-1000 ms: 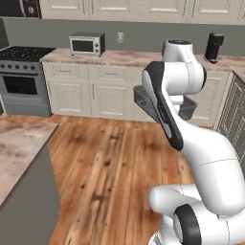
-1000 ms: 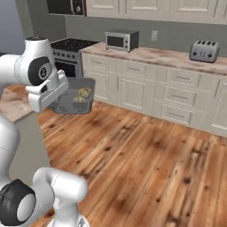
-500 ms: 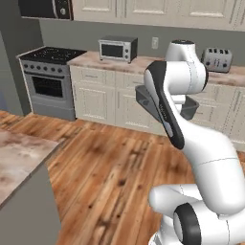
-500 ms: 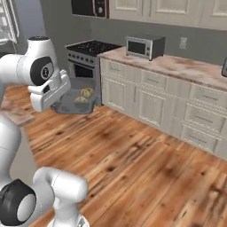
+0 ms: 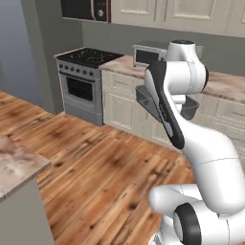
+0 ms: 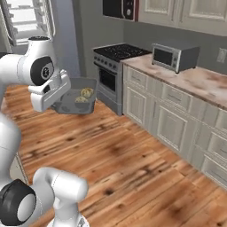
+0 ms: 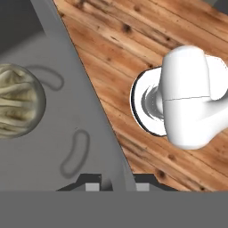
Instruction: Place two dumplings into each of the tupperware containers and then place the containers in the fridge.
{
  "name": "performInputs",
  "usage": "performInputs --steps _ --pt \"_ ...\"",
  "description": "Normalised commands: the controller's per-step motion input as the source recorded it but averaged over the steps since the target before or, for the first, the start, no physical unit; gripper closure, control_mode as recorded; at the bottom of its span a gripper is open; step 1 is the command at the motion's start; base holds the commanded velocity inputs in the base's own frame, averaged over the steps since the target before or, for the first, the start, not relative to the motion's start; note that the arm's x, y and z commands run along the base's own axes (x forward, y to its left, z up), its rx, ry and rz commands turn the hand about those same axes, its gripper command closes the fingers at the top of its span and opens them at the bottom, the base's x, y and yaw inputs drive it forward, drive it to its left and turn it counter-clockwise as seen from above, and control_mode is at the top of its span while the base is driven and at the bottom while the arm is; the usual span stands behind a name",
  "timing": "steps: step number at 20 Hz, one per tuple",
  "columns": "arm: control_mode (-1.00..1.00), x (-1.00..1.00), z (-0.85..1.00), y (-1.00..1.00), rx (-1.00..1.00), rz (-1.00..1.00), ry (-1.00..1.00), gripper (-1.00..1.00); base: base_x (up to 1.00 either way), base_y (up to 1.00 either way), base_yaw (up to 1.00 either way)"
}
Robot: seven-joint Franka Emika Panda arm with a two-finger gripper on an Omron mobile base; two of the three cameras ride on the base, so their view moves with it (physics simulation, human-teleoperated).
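My gripper [image 7: 116,182] is shut on the rim of a clear-grey tupperware container [image 7: 67,111], which it holds up in the air over the wooden floor. In the right base view the container [image 6: 73,104] sticks out from the hand at chest height, and two tan dumplings [image 6: 87,92] [image 6: 81,100] lie in it. One dumpling [image 7: 18,104] lies at the left of the hand view. From the left base the container [image 5: 190,109] is partly hidden behind my upper arm. The fridge is at the top left of the right base view.
A grey stove [image 6: 117,53] [image 5: 86,81] stands at the end of a run of pale cabinets, with a toaster oven [image 6: 173,55] on their marble counter. An island counter corner [image 5: 19,167] juts in at the lower left. Open wooden floor [image 6: 133,155] lies between.
Both base views have swung, so the stove and cabinets slide to the right: the base has moved. The arm keeps its pose, still gripping the container with the dumplings in it.
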Motion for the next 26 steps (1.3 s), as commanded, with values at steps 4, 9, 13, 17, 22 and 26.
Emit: performInputs --steps 4,9,13,17,22,26 --pt "1.00 0.00 0.00 0.00 0.00 0.00 0.00 1.00 1.00 -0.70 0.45" --pt "1.00 0.00 0.00 0.00 0.00 0.00 0.00 1.00 1.00 -0.68 0.45" --pt "1.00 0.00 0.00 0.00 0.00 0.00 0.00 1.00 1.00 -0.65 0.45" --pt "1.00 0.00 0.00 0.00 0.00 0.00 0.00 1.00 1.00 -0.63 0.41" --pt "1.00 0.00 0.00 0.00 0.00 0.00 0.00 1.00 1.00 -0.50 0.36" --pt "1.00 0.00 0.00 0.00 0.00 0.00 0.00 1.00 1.00 -0.34 0.30"
